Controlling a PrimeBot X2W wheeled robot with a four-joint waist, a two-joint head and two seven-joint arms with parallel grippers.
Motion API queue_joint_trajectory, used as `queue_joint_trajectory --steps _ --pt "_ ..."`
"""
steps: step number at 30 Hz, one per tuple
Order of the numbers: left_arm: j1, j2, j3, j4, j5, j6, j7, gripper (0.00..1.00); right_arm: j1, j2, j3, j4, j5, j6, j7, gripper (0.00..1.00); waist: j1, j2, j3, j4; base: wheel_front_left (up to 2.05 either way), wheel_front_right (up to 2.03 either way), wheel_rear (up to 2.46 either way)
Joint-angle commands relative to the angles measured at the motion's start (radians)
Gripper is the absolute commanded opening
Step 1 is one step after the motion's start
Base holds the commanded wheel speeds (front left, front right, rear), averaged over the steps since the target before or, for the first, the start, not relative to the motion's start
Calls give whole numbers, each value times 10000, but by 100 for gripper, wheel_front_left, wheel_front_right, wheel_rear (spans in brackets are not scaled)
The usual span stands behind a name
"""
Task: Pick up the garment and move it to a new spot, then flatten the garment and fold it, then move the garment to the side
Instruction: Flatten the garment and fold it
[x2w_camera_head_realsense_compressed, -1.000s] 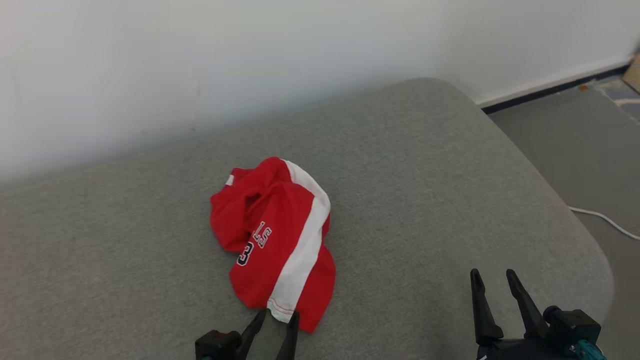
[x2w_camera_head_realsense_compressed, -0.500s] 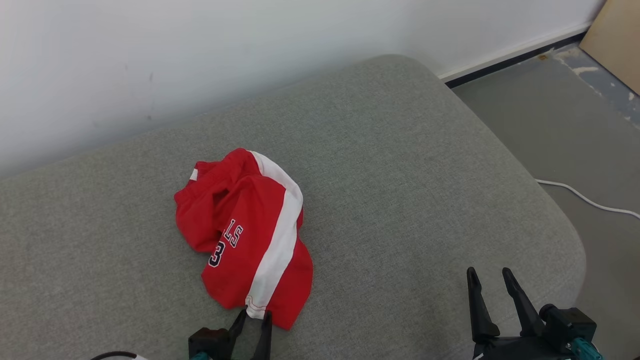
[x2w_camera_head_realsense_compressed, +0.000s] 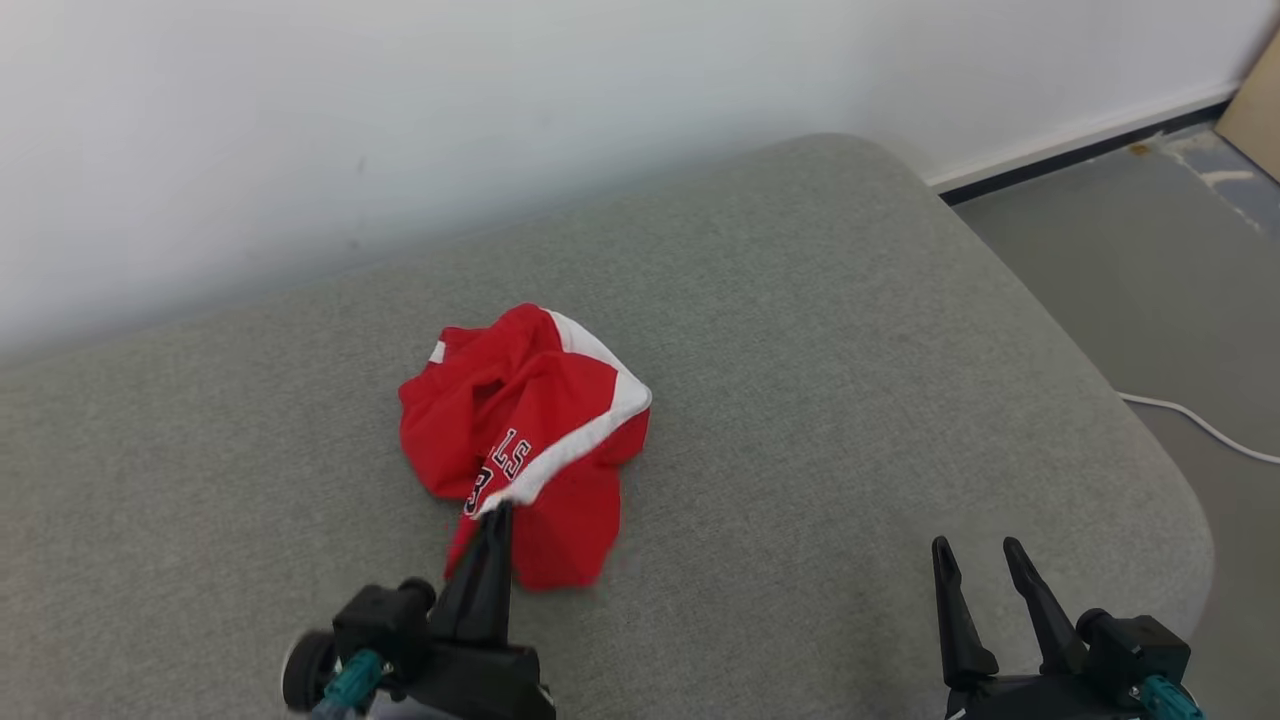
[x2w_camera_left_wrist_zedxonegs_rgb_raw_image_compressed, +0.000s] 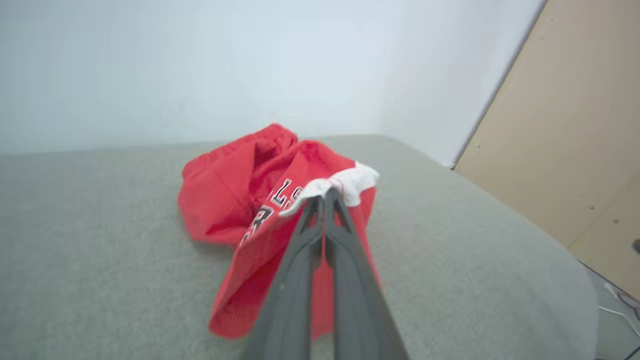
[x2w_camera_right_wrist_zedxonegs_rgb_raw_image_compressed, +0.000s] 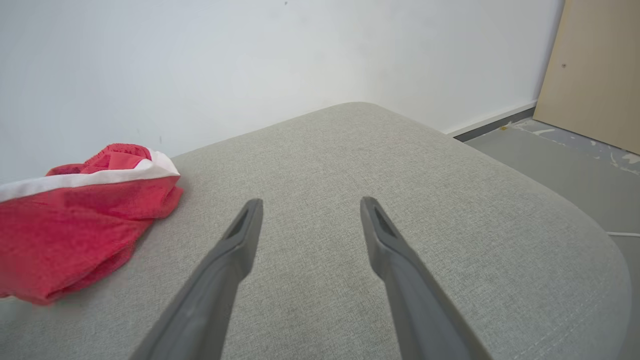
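Grey cloth-covered table top against a white wall (x2w_camera_head_realsense_compressed: 400, 120).
A dark baseboard (x2w_camera_head_realsense_compressed: 1080, 155) runs past the table top's far right corner; a white cable (x2w_camera_head_realsense_compressed: 1200, 425) lies on the grey floor (x2w_camera_head_realsense_compressed: 1150, 280) off its right edge; a tan board (x2w_camera_head_realsense_compressed: 1262, 120) stands farther back.

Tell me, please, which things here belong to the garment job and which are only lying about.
Belong to the job: red garment; left gripper, shut on its white hem; right gripper, open, holding nothing; grey table top, the work surface.

Only lying about: white cable on the floor; tan board by the wall.
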Motion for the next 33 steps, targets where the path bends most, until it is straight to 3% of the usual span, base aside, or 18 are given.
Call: queue_joint_trajectory --steps 1,9,12,20,28,33 --pt "-64 69 113 -633 370 -76 -35 0 134 -3 8 -40 -19 -22 48 100 -1 -1 -99 140 0 0 0" --pt "-1858 172 -258 -1832 1065 -572 42 0 100 -6 103 63 105 -22 45 100 -1 -1 -311 335 0 0 0" --pt "-3279 44 -758 -2078 1174 -835 250 0 46 -4 168 173 198 -22 -28 100 -1 -1 -367 319 0 0 0" --pt "-5359 -169 -1960 -2278 405 -1134 203 0 -69 -6 206 426 321 -22 -190 100 -1 -1 -389 218 0 0 0" --pt "-5212 -139 -1904 -2256 -671 -829 34 0 -56 -4 166 551 374 -22 -310 100 -1 -1 -324 544 0 0 0" --pt "-4501 437 -1314 -1603 -555 -390 -1 0 -80 -4 159 593 326 -22 -339 100 -1 -1 -292 935 0 0 0"
